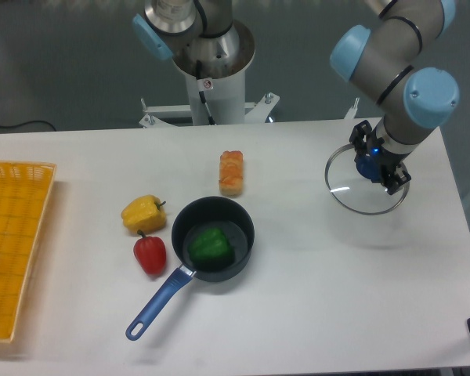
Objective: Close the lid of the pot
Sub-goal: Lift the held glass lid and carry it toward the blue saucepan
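The pot [213, 238] is a small dark saucepan near the table's middle, its long blue handle [158, 302] pointing to the front left; a green pepper [211, 245] lies inside it. Far to the right the clear glass lid [366, 186] hangs tilted a little above the table. My gripper [374, 166] is shut on the lid's blue centre knob, coming down from above. The pot stands uncovered, well left of the lid.
A yellow pepper [143, 213] and a red pepper [150, 254] lie just left of the pot. An orange bread-like piece [231, 172] lies behind it. A yellow basket [16, 243] stands at the left edge. The robot base [207, 55] is at the back.
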